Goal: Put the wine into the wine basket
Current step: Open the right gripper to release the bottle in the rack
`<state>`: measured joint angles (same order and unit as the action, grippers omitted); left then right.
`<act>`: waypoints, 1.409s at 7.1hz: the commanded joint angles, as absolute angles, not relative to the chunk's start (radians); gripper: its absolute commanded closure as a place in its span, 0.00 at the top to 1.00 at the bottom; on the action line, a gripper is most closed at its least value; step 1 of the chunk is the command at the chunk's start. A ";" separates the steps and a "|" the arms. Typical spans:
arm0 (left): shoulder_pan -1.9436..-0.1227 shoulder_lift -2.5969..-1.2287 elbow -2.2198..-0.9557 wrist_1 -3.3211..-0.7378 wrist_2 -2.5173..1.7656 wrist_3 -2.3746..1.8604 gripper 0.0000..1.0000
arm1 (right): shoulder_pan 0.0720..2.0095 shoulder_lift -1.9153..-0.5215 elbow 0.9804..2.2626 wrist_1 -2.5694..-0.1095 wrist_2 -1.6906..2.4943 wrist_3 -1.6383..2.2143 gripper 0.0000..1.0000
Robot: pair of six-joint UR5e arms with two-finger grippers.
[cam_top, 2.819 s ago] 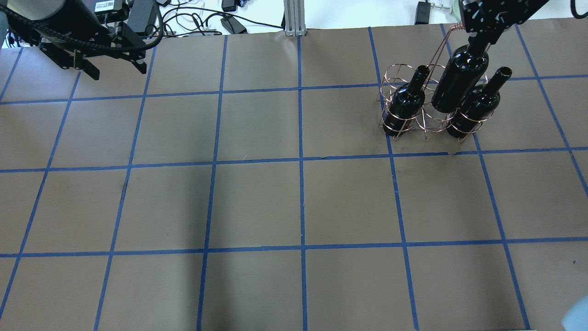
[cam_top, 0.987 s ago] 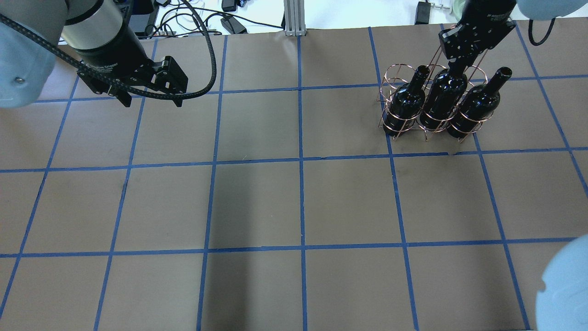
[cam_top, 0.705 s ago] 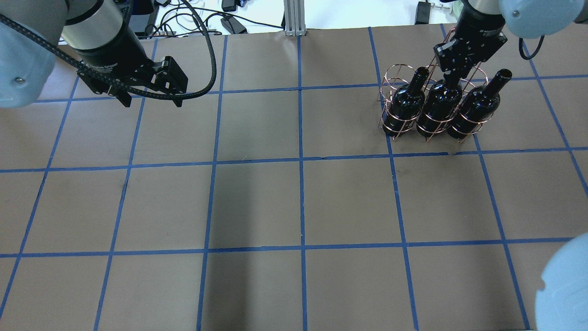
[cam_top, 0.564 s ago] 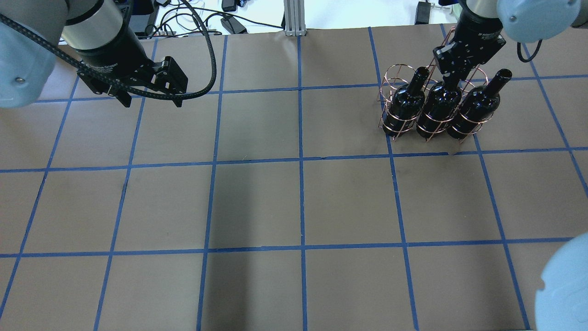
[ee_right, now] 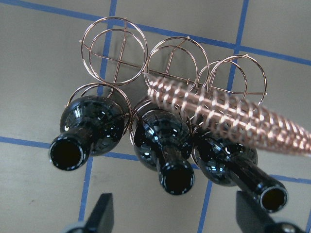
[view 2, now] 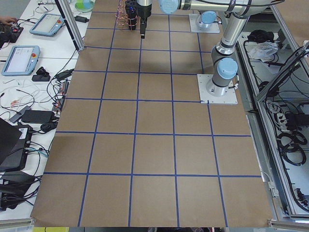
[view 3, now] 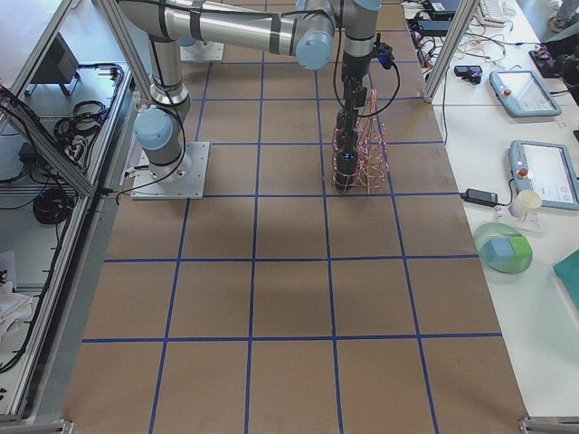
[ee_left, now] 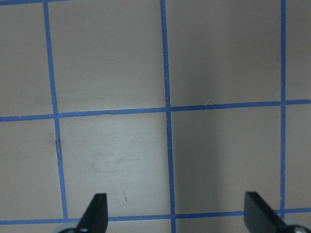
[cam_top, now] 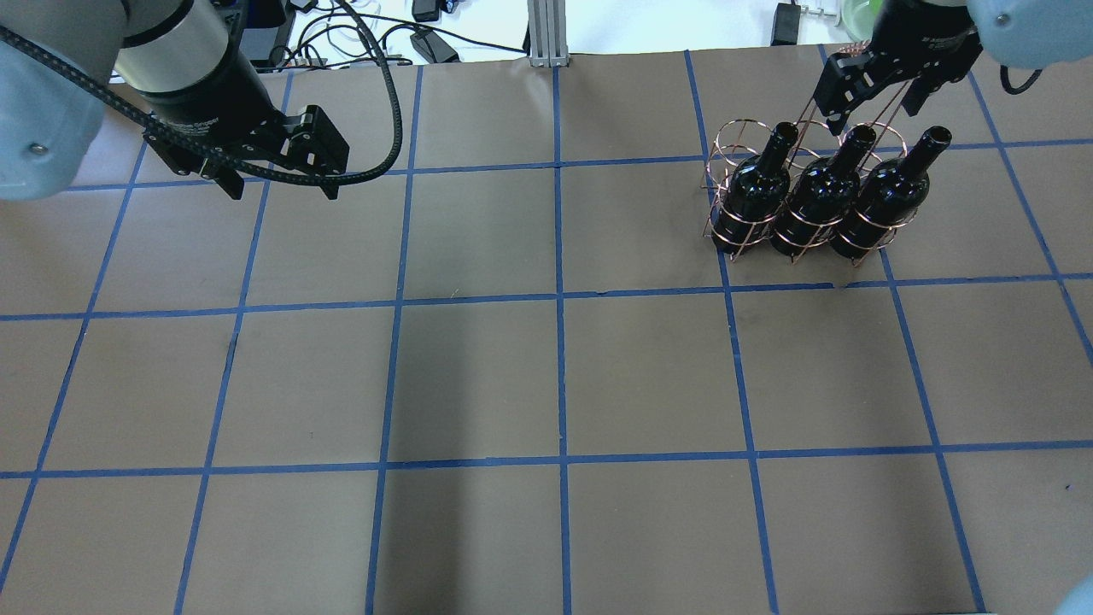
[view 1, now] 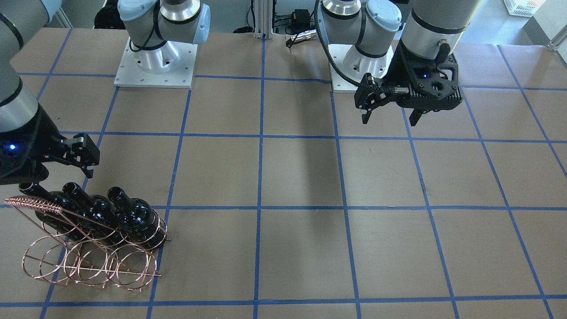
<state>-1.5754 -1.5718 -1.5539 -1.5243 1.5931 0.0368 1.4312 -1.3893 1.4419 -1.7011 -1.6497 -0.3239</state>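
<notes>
Three glossy black wine bottles stand side by side in the front row of the copper wire wine basket (cam_top: 721,141). The middle wine bottle (cam_top: 818,192) sits in the centre ring, and also shows in the right wrist view (ee_right: 158,138) and the front-facing view (view 1: 91,208). My right gripper (cam_top: 868,101) is open and empty just above and behind its neck, with both fingertips (ee_right: 99,213) clear of the bottle. The basket's twisted handle (ee_right: 233,114) runs across behind the bottles. My left gripper (cam_top: 277,179) is open and empty above the table at the far left, also seen from the front (view 1: 390,117).
The basket's back row of rings (ee_right: 114,48) holds nothing. The brown table (cam_top: 555,376) has a blue tape grid. Cables and power bricks (cam_top: 410,43) lie beyond the far edge. The left wrist view shows only bare table (ee_left: 165,73).
My right gripper lowered the middle bottle into the basket's centre ring, let go of its neck and rose off it. My left arm came in earlier and has since held still.
</notes>
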 commanded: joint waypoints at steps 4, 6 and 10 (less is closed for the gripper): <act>-1.575 -1.571 -1.555 -1.525 1.594 0.037 1.00 | 1.472 -1.588 1.440 -1.502 -1.602 -0.129 1.00; -1.575 -1.569 -1.555 -1.525 1.595 0.037 1.00 | 1.555 -1.583 1.439 -1.511 -1.595 0.016 1.00; -1.575 -1.571 -1.555 -1.523 1.595 0.037 1.00 | 1.562 -1.577 1.445 -1.505 -1.592 0.035 1.00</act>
